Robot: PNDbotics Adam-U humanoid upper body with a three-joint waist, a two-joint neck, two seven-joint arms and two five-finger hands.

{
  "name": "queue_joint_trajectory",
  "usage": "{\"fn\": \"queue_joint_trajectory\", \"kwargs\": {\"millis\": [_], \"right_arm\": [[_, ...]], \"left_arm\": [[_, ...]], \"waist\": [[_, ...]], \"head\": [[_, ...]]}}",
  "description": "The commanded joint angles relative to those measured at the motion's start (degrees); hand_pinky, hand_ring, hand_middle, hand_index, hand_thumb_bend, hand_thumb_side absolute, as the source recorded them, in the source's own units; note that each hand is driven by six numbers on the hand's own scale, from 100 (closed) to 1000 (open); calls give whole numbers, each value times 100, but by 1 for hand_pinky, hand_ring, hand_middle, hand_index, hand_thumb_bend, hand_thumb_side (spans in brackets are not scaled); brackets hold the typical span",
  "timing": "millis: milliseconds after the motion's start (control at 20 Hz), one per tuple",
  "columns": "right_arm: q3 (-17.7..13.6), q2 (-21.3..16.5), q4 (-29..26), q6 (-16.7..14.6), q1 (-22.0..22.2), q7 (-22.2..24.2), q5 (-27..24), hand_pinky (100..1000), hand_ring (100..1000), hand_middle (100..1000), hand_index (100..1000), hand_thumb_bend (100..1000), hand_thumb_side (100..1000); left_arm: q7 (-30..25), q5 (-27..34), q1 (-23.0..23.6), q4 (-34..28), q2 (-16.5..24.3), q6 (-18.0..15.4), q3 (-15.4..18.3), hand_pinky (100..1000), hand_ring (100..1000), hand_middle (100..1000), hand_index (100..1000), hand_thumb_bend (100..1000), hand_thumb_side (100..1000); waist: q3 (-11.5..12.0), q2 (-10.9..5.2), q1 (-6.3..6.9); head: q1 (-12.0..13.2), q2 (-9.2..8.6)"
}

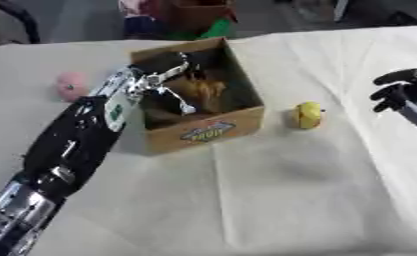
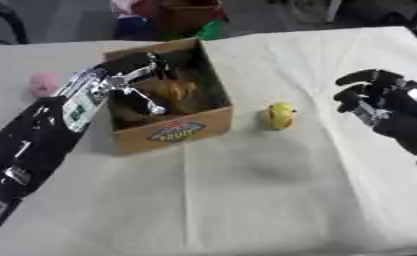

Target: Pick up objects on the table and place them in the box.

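An open cardboard box (image 1: 213, 129) with a fruit label on its front stands at the table's middle. My left arm reaches over the box's left wall, and my left hand (image 1: 169, 64) is down inside it, above brown and orange things (image 1: 203, 90) lying within; its fingers are spread open and empty. A small yellow object (image 1: 309, 115) sits on the cloth just right of the box. A pink round object (image 1: 71, 85) lies to the left of the box, beyond my left arm. My right hand (image 2: 375, 95) hovers at the right edge, fingers curled, holding nothing.
A white cloth (image 1: 290, 190) with creases covers the table. Coloured items and a brown box (image 1: 190, 15) stand beyond the far edge. Dark chair parts (image 1: 19, 20) show at the back left.
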Motion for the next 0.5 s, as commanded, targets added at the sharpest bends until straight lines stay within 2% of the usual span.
{"fn": "queue_joint_trajectory", "kwargs": {"millis": [50,200,250,500], "right_arm": [[-78,-121,-36,-19,-72,3,14,584,664,695,707,306,310],[-87,-133,-30,-20,-61,3,17,584,664,695,707,305,311],[-94,-141,-27,-22,-53,0,20,584,664,694,707,304,311],[-138,-191,0,-31,0,-31,37,584,664,693,707,303,310]], "left_arm": [[-124,193,-112,-431,293,117,82,769,779,777,819,765,345],[-15,418,-88,-851,499,260,166,761,760,758,811,730,318],[58,500,-83,-997,582,307,219,753,738,733,789,701,276],[491,939,42,-1720,1216,607,642,720,658,646,744,520,209]], "waist": [[25,-86,-10],[69,-90,-7],[87,-92,-4],[201,-107,30]], "head": [[-31,-65],[-56,-77],[-64,-79],[-141,-80]]}}
